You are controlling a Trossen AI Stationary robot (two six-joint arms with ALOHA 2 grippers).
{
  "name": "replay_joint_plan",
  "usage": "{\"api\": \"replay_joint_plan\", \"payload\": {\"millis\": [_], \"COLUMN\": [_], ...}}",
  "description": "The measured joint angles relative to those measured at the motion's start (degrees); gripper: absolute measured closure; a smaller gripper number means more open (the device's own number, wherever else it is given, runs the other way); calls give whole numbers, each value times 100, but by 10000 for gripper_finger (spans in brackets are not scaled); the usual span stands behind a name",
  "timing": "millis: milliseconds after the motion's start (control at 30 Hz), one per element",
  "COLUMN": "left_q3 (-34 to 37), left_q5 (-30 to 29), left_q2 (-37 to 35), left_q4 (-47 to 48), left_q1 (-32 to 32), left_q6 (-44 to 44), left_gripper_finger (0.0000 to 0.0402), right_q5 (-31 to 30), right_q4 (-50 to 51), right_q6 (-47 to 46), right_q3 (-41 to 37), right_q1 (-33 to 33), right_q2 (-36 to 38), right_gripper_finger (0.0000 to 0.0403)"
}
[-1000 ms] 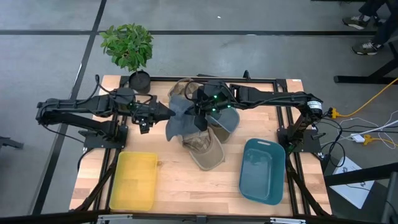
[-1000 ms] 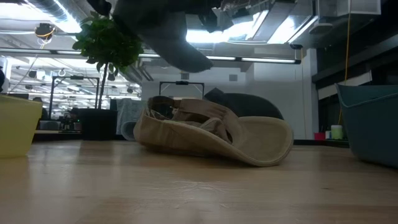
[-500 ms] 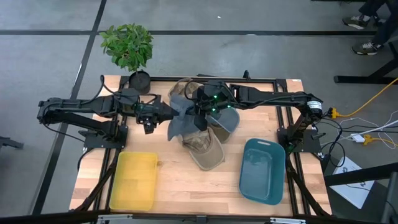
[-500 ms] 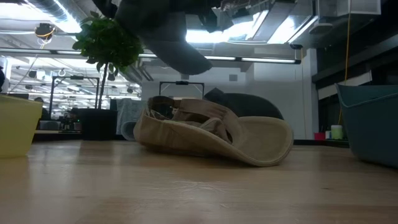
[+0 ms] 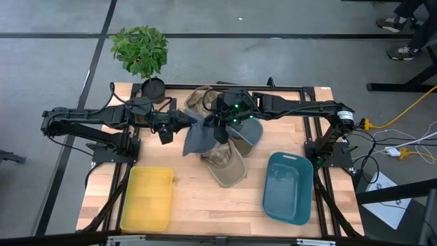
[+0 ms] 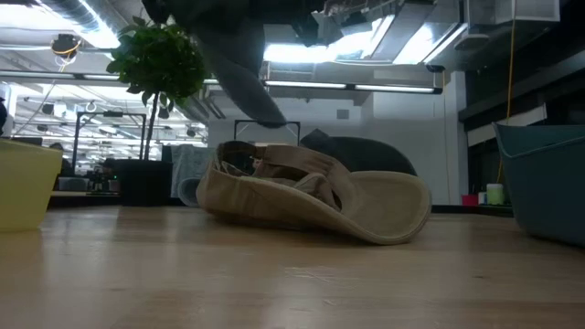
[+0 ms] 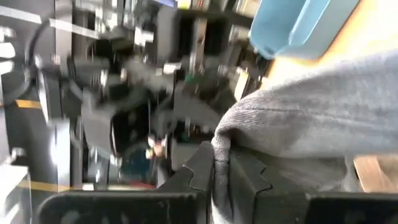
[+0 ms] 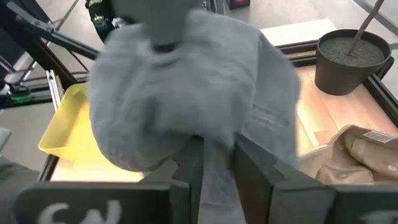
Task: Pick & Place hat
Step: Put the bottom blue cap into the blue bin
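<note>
I have 2 claws, left claw [image 5: 179,124] clenched on the limp grey hat [image 5: 198,137], right claw opening around it; brim edge grips best

Light wooden surface [image 5: 198,205] framed in black metal rails. Shallow yellow plastic bin [image 5: 147,198] at the near left corner, deeper teal plastic bin [image 5: 288,186] at the near right, well apart. Leafy green potted plant [image 5: 141,49] in a black round pot [image 5: 153,87] at the far left corner. Grey concrete floor [image 5: 61,55] all around; yellow cable [image 5: 410,109] trailing off right. Shoes of a person [image 5: 399,27] at far right.
</note>
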State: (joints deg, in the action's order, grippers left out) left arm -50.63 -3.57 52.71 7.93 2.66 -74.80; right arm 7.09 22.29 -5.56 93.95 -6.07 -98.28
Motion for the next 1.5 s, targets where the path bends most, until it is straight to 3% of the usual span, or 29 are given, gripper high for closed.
{"api": "replay_joint_plan", "payload": {"millis": [333, 767, 933, 1500], "left_q3": [0, 0, 0, 0], "left_q5": [-1861, -3588, -3702, -3747], "left_q2": [-57, -61, -61, -59], "left_q4": [654, 728, 709, 559], "left_q1": [2, 11, 9, 11], "left_q6": [1015, 2522, 2623, 2620], "left_gripper_finger": [384, 384, 384, 384], "right_q5": [-65, -1559, -1921, -3570], "right_q4": [160, -1548, -2319, -3060], "right_q6": [160, 747, 1074, 1501], "right_q3": [0, 0, 11, 2], "right_q1": [-13, 124, 265, 338], "right_q2": [0, -19, -304, -1046], "right_gripper_finger": [257, 245, 245, 245]}}
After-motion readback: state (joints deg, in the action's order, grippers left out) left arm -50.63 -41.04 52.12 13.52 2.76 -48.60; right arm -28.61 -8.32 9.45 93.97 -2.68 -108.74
